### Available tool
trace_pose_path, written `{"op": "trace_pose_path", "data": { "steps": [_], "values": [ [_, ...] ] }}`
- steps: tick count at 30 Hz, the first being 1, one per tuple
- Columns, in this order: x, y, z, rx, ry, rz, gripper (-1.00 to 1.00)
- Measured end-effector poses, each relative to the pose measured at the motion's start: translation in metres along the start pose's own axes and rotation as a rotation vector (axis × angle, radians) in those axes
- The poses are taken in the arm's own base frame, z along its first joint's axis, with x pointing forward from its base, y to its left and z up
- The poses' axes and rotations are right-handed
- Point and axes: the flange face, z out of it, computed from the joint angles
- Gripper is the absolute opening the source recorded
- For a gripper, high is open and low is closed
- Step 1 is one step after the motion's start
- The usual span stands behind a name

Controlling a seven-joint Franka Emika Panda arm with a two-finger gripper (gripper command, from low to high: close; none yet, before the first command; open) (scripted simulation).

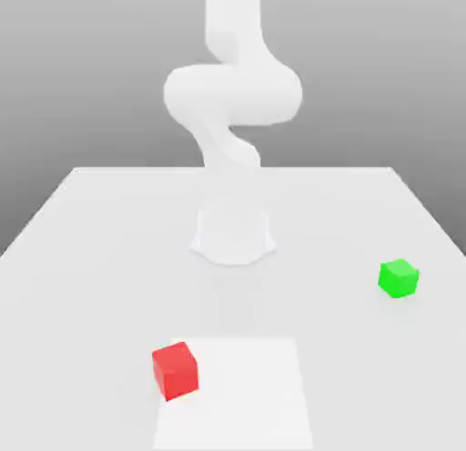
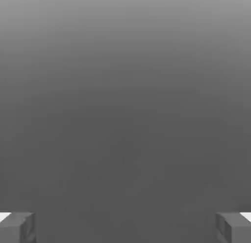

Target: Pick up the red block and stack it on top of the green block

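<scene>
Okay, seeing red block (image 1: 176, 372) near, left of center in the exterior view, at left edge of pale patch (image 1: 241, 394), turned a bit askew. Reading gripper (image 2: 125, 228) as released, fingertips wide apart in the hand view, holding nothing. Would guess light and stiff for red block: plain matte faces, so probably fair grip, not much slip, nothing fragile. Take hold across two opposite upright faces, about mid-height, jaws turned to match the skew. Avoid pinching on corners; could twist or get shoved sideways that way. Keep squeeze moderate, no need to crush. Come straight down from above, centered, then lift upright to keep underside flat for stacking. Looking around: got green block (image 1: 399, 279) over at the exterior view's right, farther back than red and well apart from it, also turned at an angle. Should leave plenty of room for both fingers around either one. Can't tell if pale patch has any thickness; watch for slight tilt or fingertip scrape at its edge. Find arm (image 1: 232, 94) raised over base (image 1: 232, 235) at far middle of table (image 1: 91, 303). See nothing between the blocks to block the carry. Mind green on the release: likely light too, easy to nudge off with a low approach.
</scene>
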Motion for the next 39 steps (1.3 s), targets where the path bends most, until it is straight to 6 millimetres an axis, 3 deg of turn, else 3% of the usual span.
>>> {"op": "trace_pose_path", "data": {
  "steps": [4, 9, 14, 18, 20, 26, 27, 34, 39],
  "values": [
    [-0.011, 0.026, 0.098, -0.13, -0.084, -0.107, 0.0],
    [-0.039, 0.079, 0.201, -0.249, -0.221, -0.222, 0.0],
    [-0.083, 0.146, 0.282, -0.319, -0.388, -0.321, 0.0],
    [-0.13, 0.202, 0.329, -0.336, -0.535, -0.384, 0.0],
    [-0.156, 0.228, 0.346, -0.332, -0.608, -0.41, 0.0],
    [-0.195, 0.26, 0.394, -0.325, -0.642, -0.426, 0.0],
    [-0.2, 0.264, 0.399, -0.326, -0.642, -0.427, -1.0],
    [-0.2, 0.264, 0.4, -0.327, -0.644, -0.426, -1.0],
    [-0.177, 0.245, 0.366, -0.325, -0.644, -0.426, -1.0]
  ]
}}
